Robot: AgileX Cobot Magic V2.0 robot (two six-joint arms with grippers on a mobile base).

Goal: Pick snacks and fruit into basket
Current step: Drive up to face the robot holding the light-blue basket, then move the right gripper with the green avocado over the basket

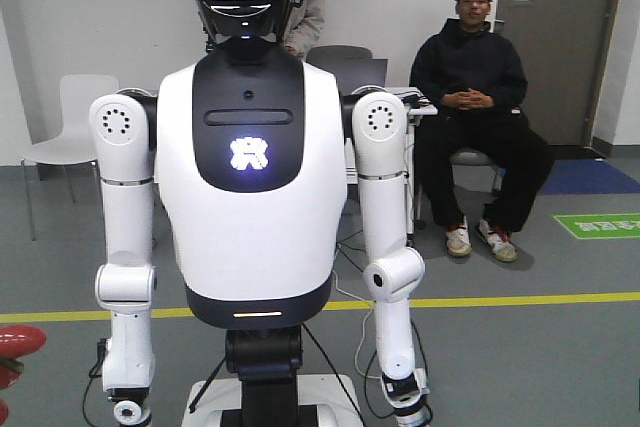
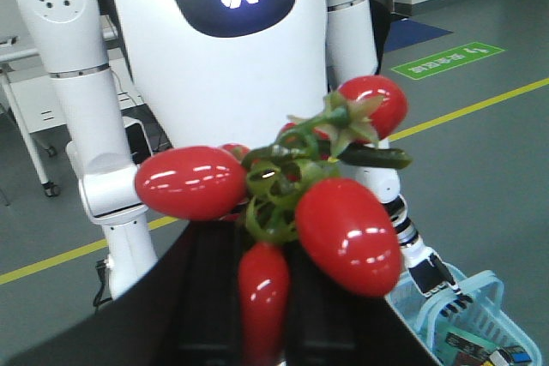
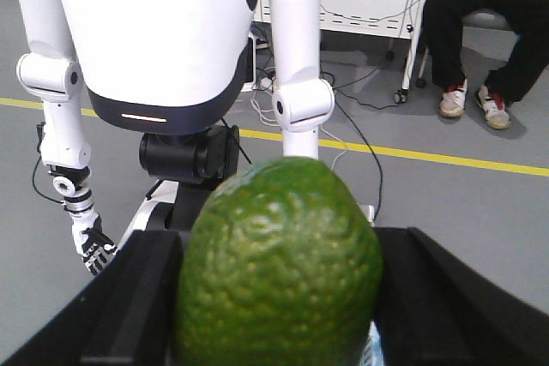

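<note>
- Left wrist view: left gripper point(image 2: 257, 297) clamps a tomato bunch point(image 2: 283, 203) (glossy red); basket point(image 2: 467, 319) lower right of it.
- Right gripper point(image 3: 274, 297) clamps a green fruit point(image 3: 279, 267).

A humanoid robot point(image 1: 250, 147) is standing in front of a person point(image 1: 475, 107) who is sitting behind it to the right, a chair point(image 1: 70, 127) is standing behind it to the left, and a basket point(image 2: 467, 315) is sitting beside its lower arm.

Black, matte jaws point(image 3: 274, 297) with broad flat inner faces.
</note>
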